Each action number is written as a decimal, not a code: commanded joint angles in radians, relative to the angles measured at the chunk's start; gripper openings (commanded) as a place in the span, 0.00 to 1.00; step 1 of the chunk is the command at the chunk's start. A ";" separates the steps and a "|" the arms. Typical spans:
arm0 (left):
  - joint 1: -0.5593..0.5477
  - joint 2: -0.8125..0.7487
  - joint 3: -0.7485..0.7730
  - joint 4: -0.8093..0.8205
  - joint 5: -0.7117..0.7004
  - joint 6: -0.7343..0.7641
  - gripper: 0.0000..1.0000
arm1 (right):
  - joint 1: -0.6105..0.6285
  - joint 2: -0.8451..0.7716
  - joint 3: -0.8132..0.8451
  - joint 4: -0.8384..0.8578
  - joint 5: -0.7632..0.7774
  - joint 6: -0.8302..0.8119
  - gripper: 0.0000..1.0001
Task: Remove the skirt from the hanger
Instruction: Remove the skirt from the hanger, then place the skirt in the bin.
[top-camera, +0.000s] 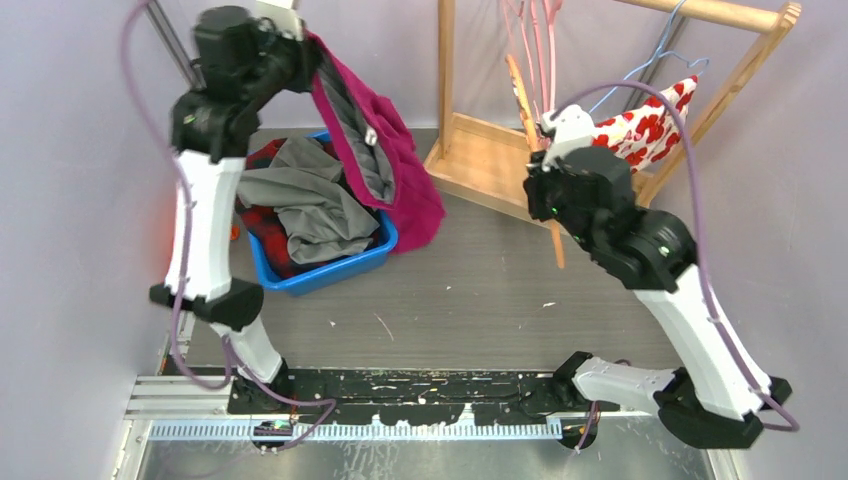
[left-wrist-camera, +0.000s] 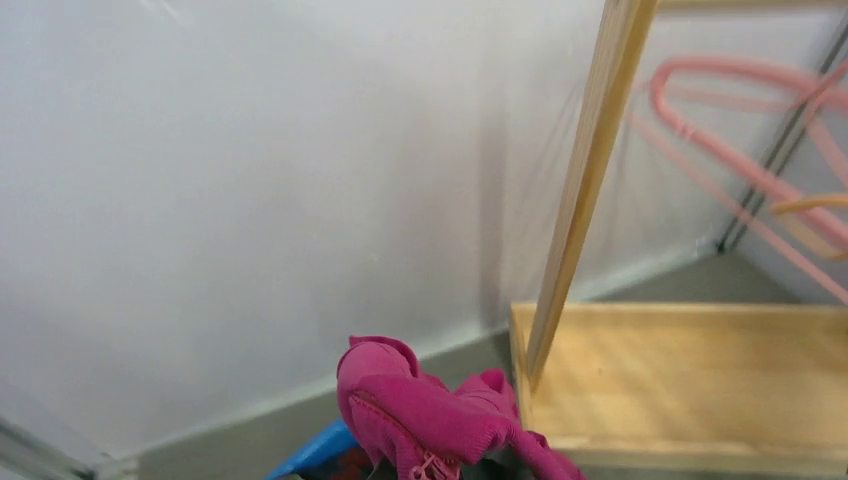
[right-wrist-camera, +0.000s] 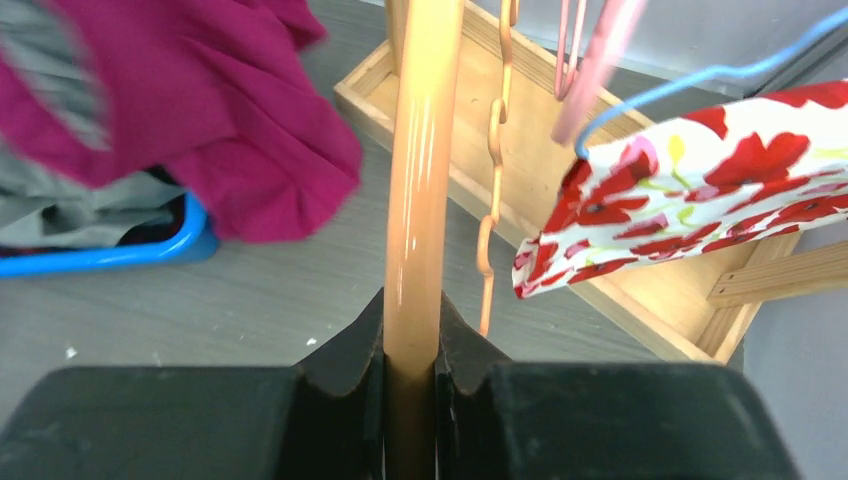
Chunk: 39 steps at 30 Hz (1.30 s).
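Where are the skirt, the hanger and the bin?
skirt (top-camera: 418, 200): top view, on the magenta cloth hanging down past the bin's corner.
hanger (right-wrist-camera: 415, 200): right wrist view, midway along the wooden bar.
bin (top-camera: 330, 271): top view, on the blue front wall.

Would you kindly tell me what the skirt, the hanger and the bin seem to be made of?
Skirt: soft magenta cloth, matte; it drapes in folds. Hanger: likely varnished wood, tan with glossy streaks. Bin: probably plastic, smooth blue, rigid rim.
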<state>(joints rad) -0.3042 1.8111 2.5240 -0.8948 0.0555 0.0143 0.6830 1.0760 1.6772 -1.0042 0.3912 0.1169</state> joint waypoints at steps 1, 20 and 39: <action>0.010 -0.241 0.099 0.151 -0.103 0.078 0.00 | -0.005 0.052 -0.037 0.263 0.116 -0.058 0.01; 0.011 -0.387 -0.286 0.190 -0.230 0.164 0.00 | -0.047 0.113 0.002 0.287 0.043 -0.068 0.01; 0.118 -0.450 -0.958 0.291 -0.178 -0.076 0.00 | -0.075 0.121 0.032 0.229 0.006 -0.068 0.01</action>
<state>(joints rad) -0.2554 1.4071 1.7088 -0.6910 -0.1513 0.0708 0.6132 1.2049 1.6382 -0.8261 0.4015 0.0551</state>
